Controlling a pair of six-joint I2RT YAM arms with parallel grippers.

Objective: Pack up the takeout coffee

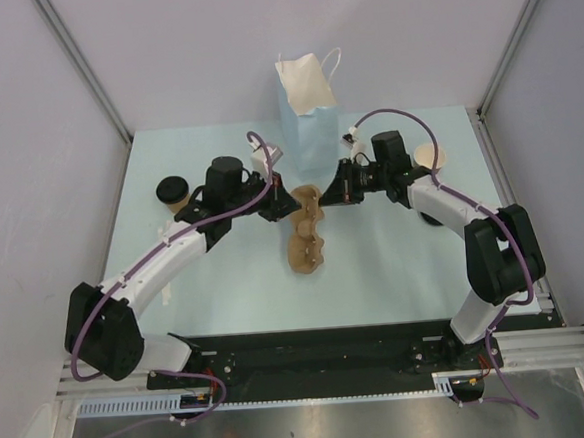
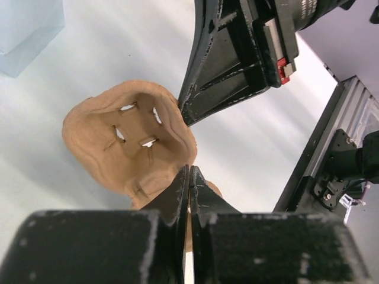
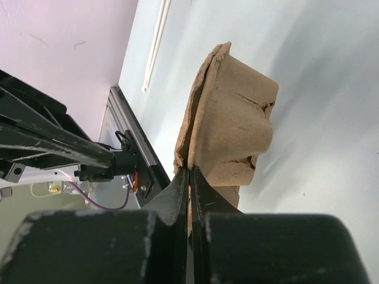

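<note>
The brown moulded-pulp carrier (image 1: pixel 306 236) is lifted on edge at mid-table, in front of the light-blue paper bag (image 1: pixel 308 123). My left gripper (image 1: pixel 287 206) is shut on its rim from the left; the left wrist view shows the jaws (image 2: pixel 189 173) pinching the rim of the carrier (image 2: pixel 127 133). My right gripper (image 1: pixel 329 197) is shut on the rim from the right, seen in the right wrist view (image 3: pixel 189 170) with the carrier (image 3: pixel 234 115). A tan cup with a black lid (image 1: pixel 173 191) stands at the left. An open tan cup (image 1: pixel 431 157), cream inside, stands at the right behind my right arm.
The bag stands upright and open at the table's back centre, white handles up. Grey walls close the table on three sides. A thin white stick (image 3: pixel 155 47) lies on the table near the left edge. The black base rail (image 1: pixel 311 353) runs along the near edge.
</note>
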